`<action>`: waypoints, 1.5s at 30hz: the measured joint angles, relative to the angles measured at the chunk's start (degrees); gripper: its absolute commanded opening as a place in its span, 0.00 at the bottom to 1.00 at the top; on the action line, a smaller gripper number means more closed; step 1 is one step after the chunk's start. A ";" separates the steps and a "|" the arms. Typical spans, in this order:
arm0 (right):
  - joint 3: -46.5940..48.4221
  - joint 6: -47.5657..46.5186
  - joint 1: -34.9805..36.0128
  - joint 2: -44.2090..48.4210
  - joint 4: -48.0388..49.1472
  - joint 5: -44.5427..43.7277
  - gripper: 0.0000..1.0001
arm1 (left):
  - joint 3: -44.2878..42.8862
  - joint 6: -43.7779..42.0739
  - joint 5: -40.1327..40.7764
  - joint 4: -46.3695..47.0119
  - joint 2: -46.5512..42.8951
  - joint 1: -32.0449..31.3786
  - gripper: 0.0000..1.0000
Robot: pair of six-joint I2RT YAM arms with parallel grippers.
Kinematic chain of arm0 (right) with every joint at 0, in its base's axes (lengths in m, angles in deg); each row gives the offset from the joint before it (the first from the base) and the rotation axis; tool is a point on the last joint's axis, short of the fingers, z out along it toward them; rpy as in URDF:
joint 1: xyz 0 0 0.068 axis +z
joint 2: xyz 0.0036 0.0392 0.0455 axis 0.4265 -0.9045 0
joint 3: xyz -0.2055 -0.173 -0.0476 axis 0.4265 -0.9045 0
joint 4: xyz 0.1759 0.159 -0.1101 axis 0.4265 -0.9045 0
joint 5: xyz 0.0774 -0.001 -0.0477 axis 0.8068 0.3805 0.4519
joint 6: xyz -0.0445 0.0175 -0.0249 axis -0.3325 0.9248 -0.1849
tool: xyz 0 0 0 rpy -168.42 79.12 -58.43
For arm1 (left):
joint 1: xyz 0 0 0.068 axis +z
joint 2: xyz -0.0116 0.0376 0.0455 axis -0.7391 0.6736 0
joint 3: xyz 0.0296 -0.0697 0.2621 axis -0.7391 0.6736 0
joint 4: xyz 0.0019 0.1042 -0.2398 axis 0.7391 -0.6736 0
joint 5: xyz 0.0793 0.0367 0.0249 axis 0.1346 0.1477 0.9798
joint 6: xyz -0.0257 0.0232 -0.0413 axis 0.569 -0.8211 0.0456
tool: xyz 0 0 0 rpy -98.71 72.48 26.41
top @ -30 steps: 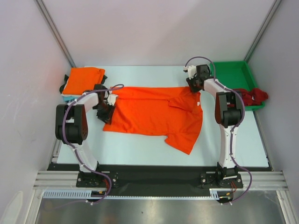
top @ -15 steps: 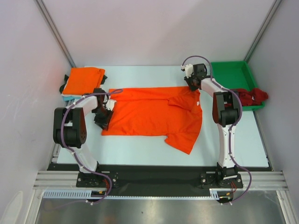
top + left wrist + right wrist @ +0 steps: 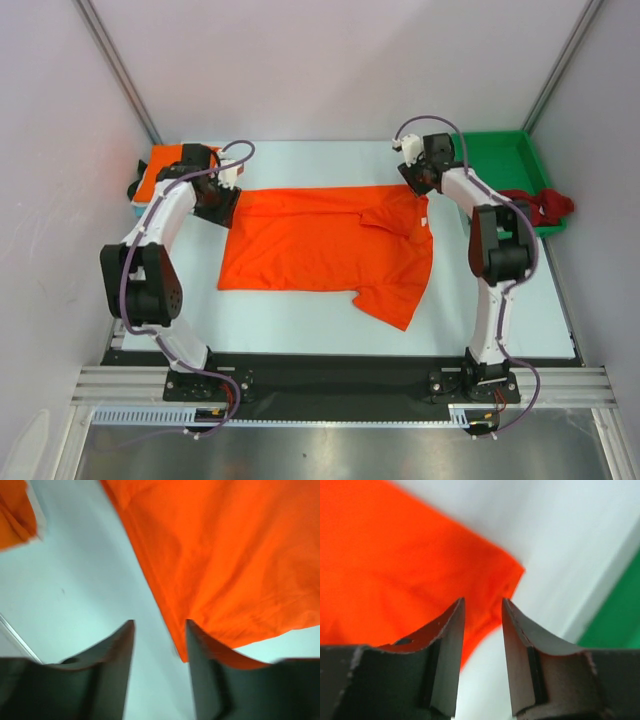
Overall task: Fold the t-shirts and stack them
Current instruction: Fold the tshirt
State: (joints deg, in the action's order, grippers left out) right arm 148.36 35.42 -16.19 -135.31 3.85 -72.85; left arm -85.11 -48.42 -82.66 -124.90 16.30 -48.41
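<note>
One orange tee (image 3: pixel 330 245) is spread flat in the middle of a pale, faintly blue table (image 3: pixel 300 320), as seen from above. The table is closed in by plain grey-white walls (image 3: pixel 330 60), and a metal rail (image 3: pixel 110 385) is fixed along its near edge. A folded tee (image 3: pixel 160 172), also orange, is kept at the far left corner. A green tray (image 3: pixel 500 160) is set at the far right, with a red tee (image 3: pixel 540 207) bunched at its near end. The left gripper (image 3: pixel 215 200) is placed at the tee's far left corner and the right gripper (image 3: pixel 418 182) at its far right shoulder.

In the left wrist view, the left gripper (image 3: pixel 160 645) is shown with its jaws parted and nothing held. The tee's (image 3: pixel 225 555) edge is met by one finger, over bare table (image 3: pixel 85 580); the folded tee (image 3: pixel 15 510) is glimpsed at the upper left.

In the right wrist view, the right gripper (image 3: pixel 482 615) is likewise shown unclenched above the tee's (image 3: pixel 395 580) corner. White table (image 3: pixel 560 530) and the tray (image 3: pixel 620 620) are seen beyond, blurred.
</note>
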 measured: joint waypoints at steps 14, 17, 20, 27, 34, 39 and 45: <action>-43.58 -24.57 9.07 49.00 -8.33 16.57 0.48 | 8.44 -0.70 -4.15 10.01 -2.93 -3.37 0.80; -52.61 -31.54 13.14 54.66 -13.57 18.45 0.48 | 8.59 -0.22 -3.37 11.47 -2.93 -3.58 0.84; -57.92 -37.05 16.04 58.29 -17.64 19.30 0.46 | 10.08 -0.07 -3.28 11.56 -3.08 -3.56 0.75; -63.80 -46.14 22.56 64.89 -25.46 20.92 0.44 | 17.31 0.39 -3.28 9.99 -5.35 -3.58 0.61; -66.60 -48.65 27.47 66.18 -27.45 21.51 0.44 | 20.13 1.95 -2.78 10.14 -6.05 -3.58 0.61; -66.60 -48.63 27.98 63.47 -25.46 21.66 0.43 | 21.55 1.92 -1.46 10.45 -8.46 -3.58 0.61; -66.60 -48.65 28.02 61.11 -23.06 21.46 0.41 | 23.58 1.84 -0.17 10.73 -11.41 -3.58 0.61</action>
State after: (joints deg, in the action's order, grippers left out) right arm 81.76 -13.23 11.83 -74.20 -19.21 -51.38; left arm -61.53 -46.58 -82.83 -114.17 4.89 -51.99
